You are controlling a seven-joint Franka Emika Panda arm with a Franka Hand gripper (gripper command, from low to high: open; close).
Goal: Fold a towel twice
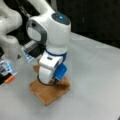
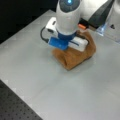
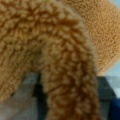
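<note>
As we look in both front views, the gripper (image 1: 53, 81) pinches the bunched towel (image 1: 50, 92) (image 2: 75, 56) and holds part of it up off the table (image 1: 95, 82).

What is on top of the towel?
The arm's wrist and gripper sit over the towel, holding part of it up off the table. Cloth fills the wrist view. The towel's middle is covered by the arm.
</note>
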